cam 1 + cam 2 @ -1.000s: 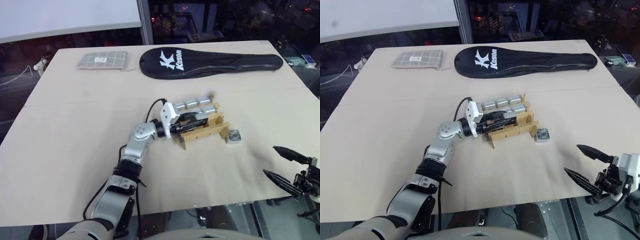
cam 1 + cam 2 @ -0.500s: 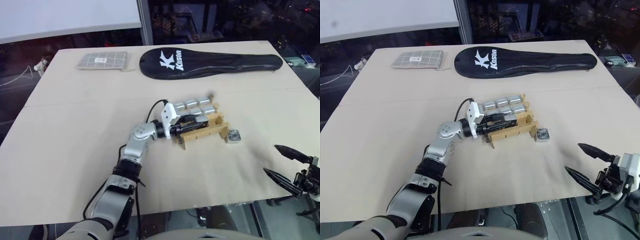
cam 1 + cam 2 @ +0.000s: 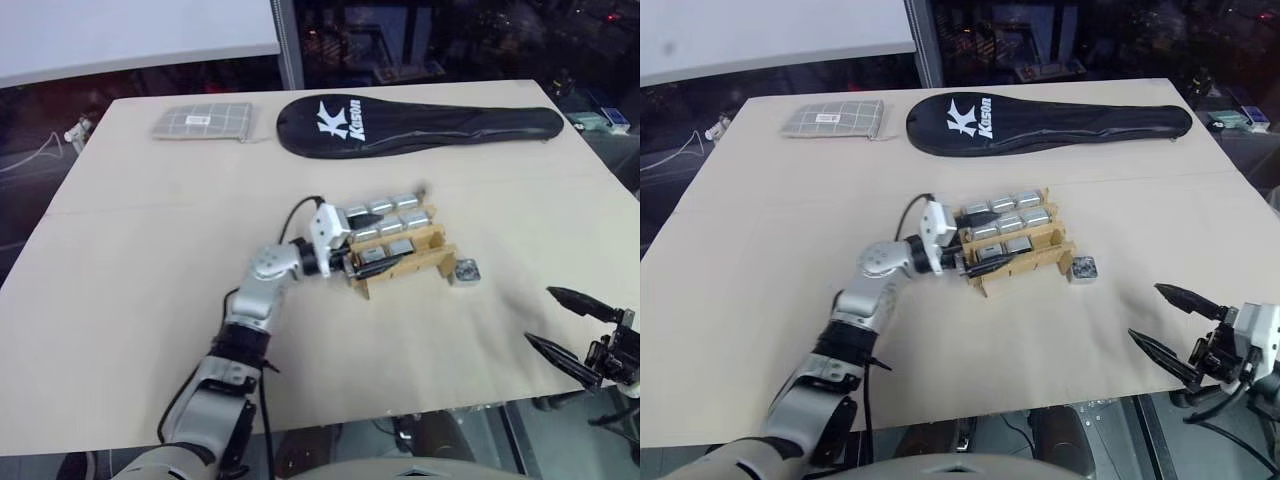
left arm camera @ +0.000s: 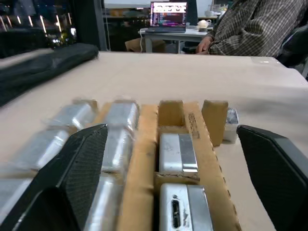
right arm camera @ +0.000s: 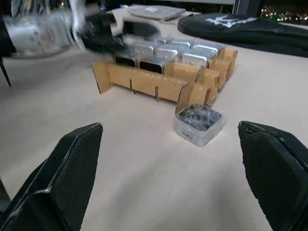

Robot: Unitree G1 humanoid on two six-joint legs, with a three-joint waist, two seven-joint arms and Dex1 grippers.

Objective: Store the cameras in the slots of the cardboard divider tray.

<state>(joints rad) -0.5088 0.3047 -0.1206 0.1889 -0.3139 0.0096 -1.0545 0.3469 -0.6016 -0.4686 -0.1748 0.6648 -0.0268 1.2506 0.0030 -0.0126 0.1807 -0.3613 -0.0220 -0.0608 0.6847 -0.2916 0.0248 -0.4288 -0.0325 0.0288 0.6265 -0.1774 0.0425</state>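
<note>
Left tool (image 3: 372,262) gapes over boxy metal cameras (image 3: 385,228) in ribbed cardboard tray (image 3: 425,262).

Head eyes look down from afar; wrist views, low and close, share the cardboard divider tray (image 5: 163,77).

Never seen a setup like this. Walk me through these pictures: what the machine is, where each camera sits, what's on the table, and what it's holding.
It is a humanoid robot with two arms, each ending in a gripper of two black fingers. Two pictures come from cameras in its head, looking down over the beige table. Two more come from a camera on each wrist, looking along the fingers.

In the middle stands a small brown cardboard divider tray, its slots holding little silver-grey cameras. One more camera lies on the table beside it. At the far edge lie a long black racket cover and a grey checked pouch.

The left gripper is open at the tray; the right gripper is open near the table's near edge. Neither holds anything.
</note>
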